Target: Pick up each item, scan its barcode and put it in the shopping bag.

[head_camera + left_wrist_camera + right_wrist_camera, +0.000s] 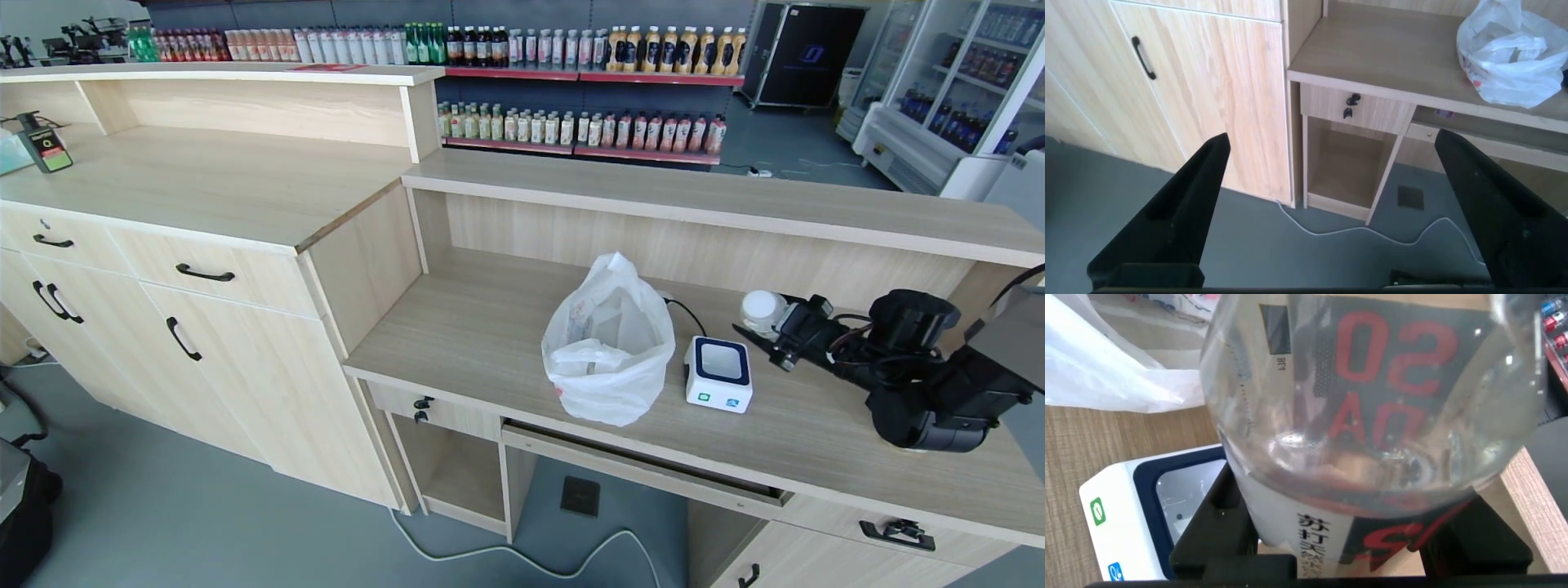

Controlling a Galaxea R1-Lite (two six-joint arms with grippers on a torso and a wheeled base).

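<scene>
While right gripper (785, 328) clamps bottle (762, 310) | cap toward shopping bag (608, 347), axis sideways | left gripper (1333, 139) spread.

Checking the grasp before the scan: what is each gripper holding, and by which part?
The right gripper grips a clear drink bottle around its labelled body. The left gripper is open and empty.

Illumination is bright, even and diffuse; shadows are soft. The translucent white plastic shopping bag (608, 343) leaves only a faint shadow at its base on the pale wood-grain counter (490, 327). Glare streaks the glass-door white cooler (955, 82) at 2 o'clock. Straight shelf and counter edges bow toward the head view's borders. The clear plastic bottle (1372, 416) carries pale highlights.
</scene>
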